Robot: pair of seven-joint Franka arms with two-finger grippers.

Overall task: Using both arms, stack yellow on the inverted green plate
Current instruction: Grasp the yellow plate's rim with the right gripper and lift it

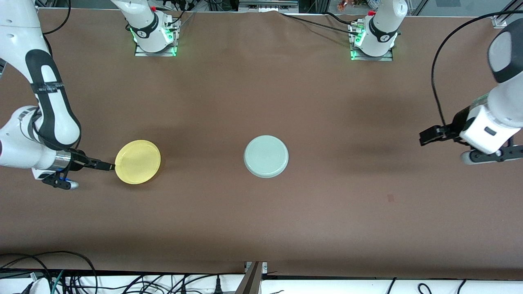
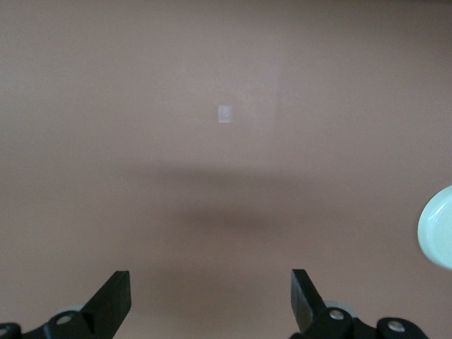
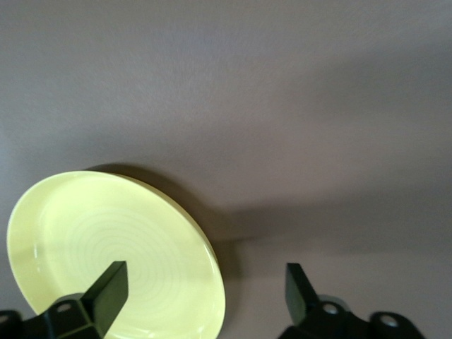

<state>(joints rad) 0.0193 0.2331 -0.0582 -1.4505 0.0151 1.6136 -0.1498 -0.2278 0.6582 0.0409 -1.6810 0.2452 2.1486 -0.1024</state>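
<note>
The yellow plate (image 1: 137,161) lies rim up on the brown table toward the right arm's end. The pale green plate (image 1: 266,156) lies upside down at the table's middle, apart from the yellow one. My right gripper (image 1: 109,166) is low at the yellow plate's edge nearest the right arm's end. In the right wrist view the gripper (image 3: 205,274) is open, with one finger over the yellow plate (image 3: 106,240) and the other off its rim. My left gripper (image 1: 425,136) is open and empty over bare table at the left arm's end (image 2: 210,277). The green plate's edge (image 2: 439,227) shows in the left wrist view.
The arm bases (image 1: 154,38) (image 1: 372,41) stand along the table's edge farthest from the front camera. A small mark (image 1: 390,198) is on the cloth nearer the front camera. Cables (image 1: 61,273) hang below the table's front edge.
</note>
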